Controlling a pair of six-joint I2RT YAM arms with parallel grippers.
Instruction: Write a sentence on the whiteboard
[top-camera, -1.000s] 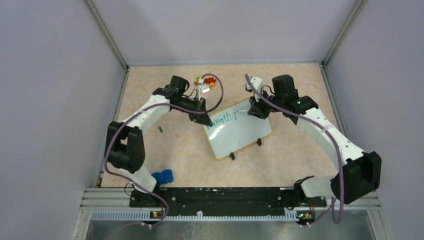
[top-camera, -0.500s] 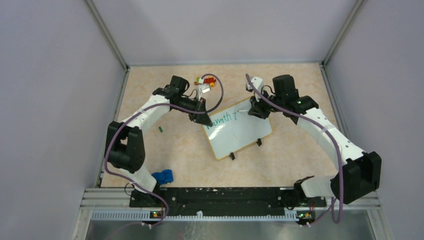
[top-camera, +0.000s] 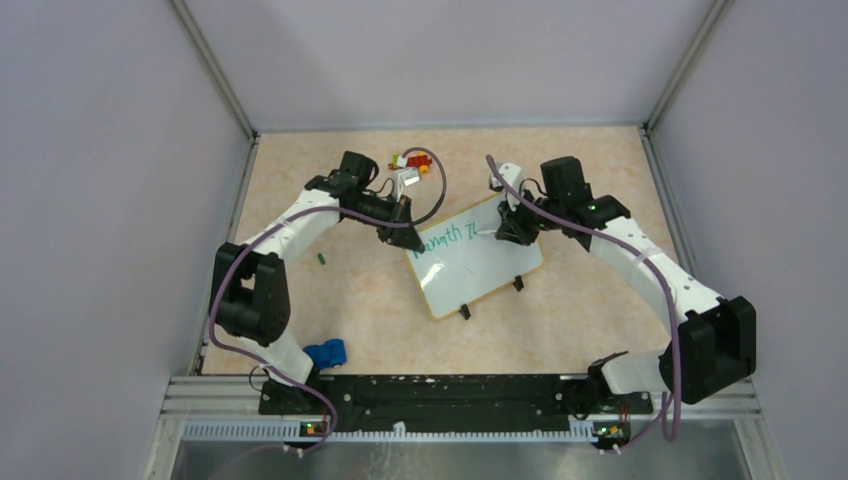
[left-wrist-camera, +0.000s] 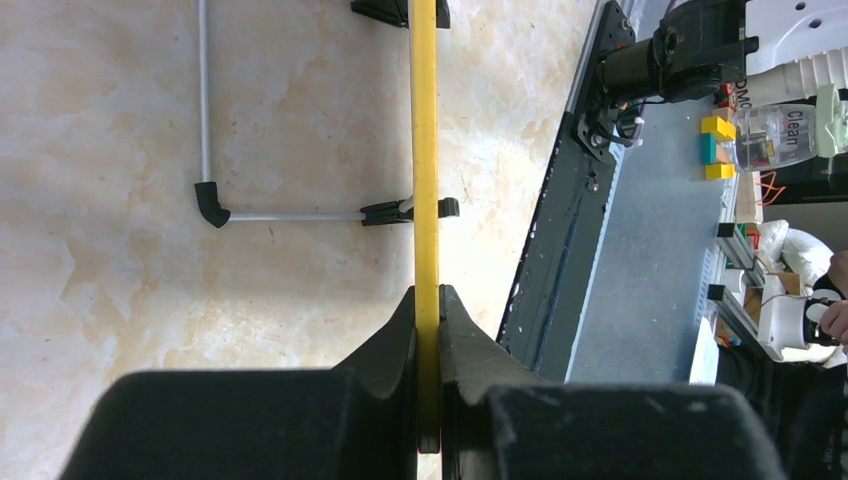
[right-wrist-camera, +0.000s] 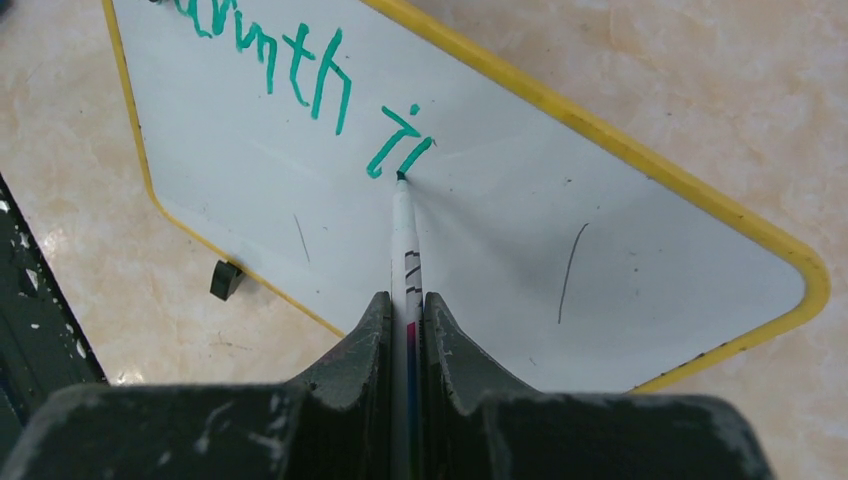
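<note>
The whiteboard (top-camera: 480, 265) with a yellow rim leans on two black feet at mid table. It also shows in the right wrist view (right-wrist-camera: 500, 230). My left gripper (top-camera: 413, 245) is shut on its yellow rim (left-wrist-camera: 425, 150) at the far-left corner, seen edge-on between the fingers. My right gripper (top-camera: 505, 232) is shut on a white marker (right-wrist-camera: 404, 240) whose tip touches the board just below the newest green stroke. The sentence (right-wrist-camera: 300, 80) in green runs along the top of the board; it also shows in the top view (top-camera: 445, 237).
Small coloured blocks (top-camera: 412, 160) lie at the back of the table by the left arm's cable. A blue object (top-camera: 325, 353) lies near the left arm's base. A small dark green piece (top-camera: 322, 258) lies left of the board. The black base rail (left-wrist-camera: 590, 200) runs along the near edge.
My right gripper has shifted slightly left and down with the marker, and a new green stroke stands after the "T". The left arm and the board have not moved.
</note>
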